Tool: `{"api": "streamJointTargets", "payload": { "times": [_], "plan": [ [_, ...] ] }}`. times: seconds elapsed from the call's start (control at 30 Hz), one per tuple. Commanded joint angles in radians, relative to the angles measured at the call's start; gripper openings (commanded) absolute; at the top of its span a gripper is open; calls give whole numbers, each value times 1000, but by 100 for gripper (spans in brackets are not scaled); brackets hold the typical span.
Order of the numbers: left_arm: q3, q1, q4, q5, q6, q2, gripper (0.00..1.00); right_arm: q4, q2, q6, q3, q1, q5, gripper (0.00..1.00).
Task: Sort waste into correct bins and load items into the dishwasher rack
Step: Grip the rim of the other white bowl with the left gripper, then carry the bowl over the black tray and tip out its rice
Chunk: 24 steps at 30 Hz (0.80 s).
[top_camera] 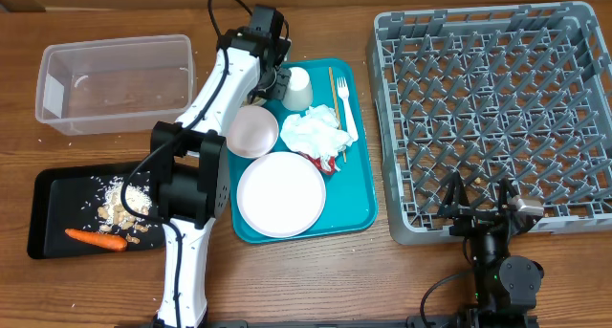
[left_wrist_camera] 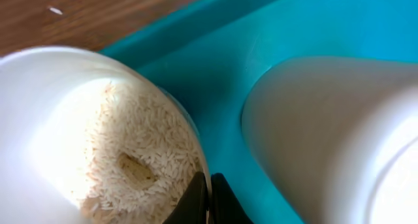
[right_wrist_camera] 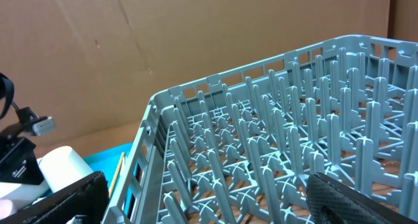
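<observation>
Now, far left: the clear plastic tub [top_camera: 115, 89] stands toward the back of the table with nothing large in it; specks inside are too small to tell.
black tray [top_camera: 57, 199]: in front of the tub, holding the carrot [top_camera: 96, 238] along its near side and beige food bits [top_camera: 120, 204] scattered behind it.
left gripper [left_wrist_camera: 209, 199]: pinched fully together on the rim of the rice bowl [left_wrist_camera: 85, 139], by the teal tray's back left corner; grains cling to the bowl's inner wall.
risk, grip: a pinch on a thin, smooth rim could slip or let the bowl swing on lifting, spilling grains onto the teal tray or the table instead of the black tray.
risk, neighbour: the cup [left_wrist_camera: 339, 132] stands mouth down just beside the bowl, so a sideways pull could tip it over.
small bowl [top_camera: 253, 132]: in front of the wrist; the overhead view shows it is not the pinched one.
plate [top_camera: 282, 194]: bare, at the front of the teal tray [top_camera: 359, 204].
napkin [top_camera: 311, 132]: crumpled, right of the small bowl, with the red wrapper [top_camera: 325, 163] just beside the plate's rim.
chopstick [top_camera: 332, 84] and fork [top_camera: 347, 113]: along the tray's right side, the fork touching the napkin.
dishwasher rack [top_camera: 381, 127]: right of the teal tray, no dishes in it.
right gripper [top_camera: 476, 196]: spread wide, holding nothing, at the rack's near wall.
risk, right: so close to the wall, a careless sweep could catch the pegs.
</observation>
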Motion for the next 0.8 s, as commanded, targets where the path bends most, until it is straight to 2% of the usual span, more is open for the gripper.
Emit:
{"api": "streamJointTargets", "payload": {
  "times": [0.0, 0.2, 0.33, 0.43, 0.57, 0.63, 0.77],
  "plan": [
    [120, 5, -25, 28, -39, 4, 4, 6, -7, -6, -10, -4, -2, 100],
    [339, 5, -120, 31, -61, 3, 4, 6, -7, -6, -10, -4, -2, 100],
    [541, 5, -327, 71, -144, 0, 4, 6, -7, -6, -10, -4, -2, 100],
    [704, 22, -519, 66, -249, -16, 4, 6, -7, -6, -10, -4, -2, 100],
    [876, 76, -717, -31, -327, -42, 4, 6, -7, -6, -10, -4, -2, 100],
    [900, 103, -732, -10, -321, -62, 4, 6, -7, -6, -10, -4, -2, 100],
    [900, 154, -732, 21, -383, -122, 4, 6, -7, -6, -10, -4, -2, 100]
  ]
}}
